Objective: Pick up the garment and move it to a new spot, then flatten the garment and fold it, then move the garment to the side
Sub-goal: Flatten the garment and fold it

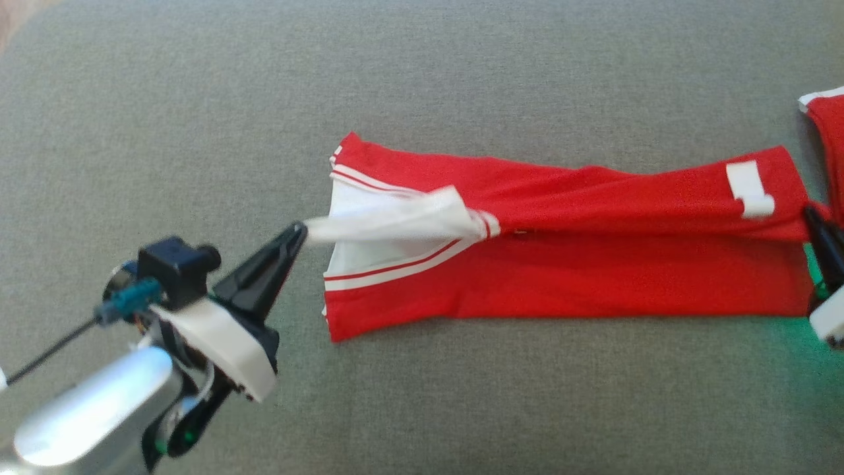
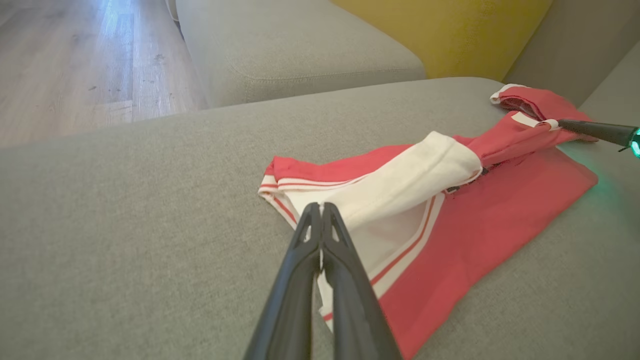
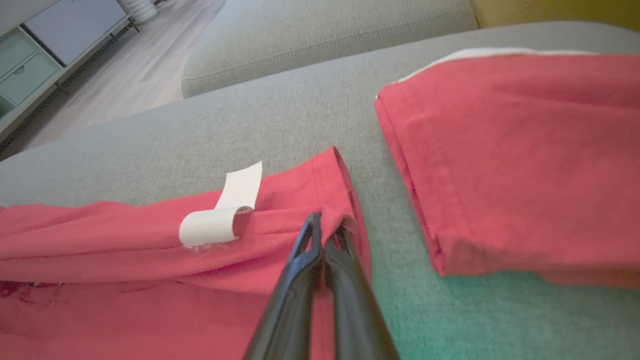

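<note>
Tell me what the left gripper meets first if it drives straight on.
The left gripper is shut on the white fold of the garment, so it would bunch that fold first, then probably the red cloth beyond; depth is unclear.

Readable text: none in any view.
White tag [image 3: 220, 217] on the red garment [image 1: 593, 284]: curled over, visible face blank.
Dark print [image 2: 462, 186] at the garment's fold: mostly hidden, too small to read.

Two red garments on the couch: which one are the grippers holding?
The long garment with white trim and a curled label, pinched at both ends; the other red garment lies folded, untouched.
</note>
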### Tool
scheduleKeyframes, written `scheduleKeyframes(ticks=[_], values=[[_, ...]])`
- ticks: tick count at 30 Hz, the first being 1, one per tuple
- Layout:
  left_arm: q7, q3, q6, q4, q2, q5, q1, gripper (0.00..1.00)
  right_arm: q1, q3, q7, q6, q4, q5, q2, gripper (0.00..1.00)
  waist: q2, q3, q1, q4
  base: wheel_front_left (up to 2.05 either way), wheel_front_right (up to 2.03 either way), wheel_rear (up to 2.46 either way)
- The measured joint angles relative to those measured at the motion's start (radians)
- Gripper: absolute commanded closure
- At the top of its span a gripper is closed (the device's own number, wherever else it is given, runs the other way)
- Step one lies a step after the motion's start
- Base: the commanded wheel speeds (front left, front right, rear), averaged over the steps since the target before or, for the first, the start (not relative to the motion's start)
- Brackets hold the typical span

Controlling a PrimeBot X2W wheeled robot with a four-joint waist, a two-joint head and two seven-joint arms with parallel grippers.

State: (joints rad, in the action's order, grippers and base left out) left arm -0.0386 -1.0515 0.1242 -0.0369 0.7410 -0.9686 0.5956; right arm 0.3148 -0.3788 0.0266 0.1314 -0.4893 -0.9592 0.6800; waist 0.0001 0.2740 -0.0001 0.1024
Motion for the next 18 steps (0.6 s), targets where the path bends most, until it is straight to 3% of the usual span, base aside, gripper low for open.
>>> scheduleKeyframes(ticks=[6,7,8,9,10,11,12,18], values=[[-0.026,-0.020,0.009,0.009,-0.013,-0.011,-0.048,1.00,-0.073,0.033,0.000,0.000,0.028,0.003,-0.005,1.00,0.0000,0.006,0.0000,0.007,0.00,0.00,0.00],[-0.031,-0.023,0.009,0.024,-0.023,-0.014,-0.052,1.00,-0.076,0.037,-0.001,0.000,0.029,0.006,-0.007,0.45,0.0000,0.007,0.0001,0.006,0.00,0.00,0.00],[-0.042,-0.024,0.009,0.041,-0.035,-0.016,-0.053,0.93,-0.077,0.040,-0.002,0.000,0.028,0.011,-0.010,0.00,0.0000,0.008,0.0002,0.005,0.00,0.00,0.00],[-0.055,-0.024,0.009,0.058,-0.047,-0.016,-0.053,0.60,-0.077,0.044,-0.005,0.000,0.028,0.016,-0.015,0.00,0.0000,0.008,0.0002,0.003,0.00,0.00,0.00],[-0.063,-0.024,0.009,0.074,-0.058,-0.016,-0.053,0.60,-0.077,0.050,-0.005,0.000,0.028,0.022,-0.022,0.00,0.0000,0.006,0.0002,0.000,0.00,0.00,0.00],[-0.070,-0.024,0.009,0.088,-0.069,-0.016,-0.053,0.24,-0.077,0.059,-0.005,0.000,0.027,0.029,-0.033,0.00,0.0000,0.004,0.0002,-0.002,0.00,0.00,0.00],[-0.081,-0.024,0.014,0.104,-0.079,-0.016,-0.054,0.00,-0.077,0.065,-0.004,0.000,0.026,0.033,-0.044,0.00,0.0000,0.000,0.0002,-0.005,0.00,0.00,0.00],[-0.185,-0.003,0.106,0.162,-0.138,0.031,-0.092,0.00,-0.097,0.098,0.033,0.000,0.023,0.064,-0.104,0.00,0.0000,-0.042,0.0001,-0.021,0.00,0.00,0.00]])
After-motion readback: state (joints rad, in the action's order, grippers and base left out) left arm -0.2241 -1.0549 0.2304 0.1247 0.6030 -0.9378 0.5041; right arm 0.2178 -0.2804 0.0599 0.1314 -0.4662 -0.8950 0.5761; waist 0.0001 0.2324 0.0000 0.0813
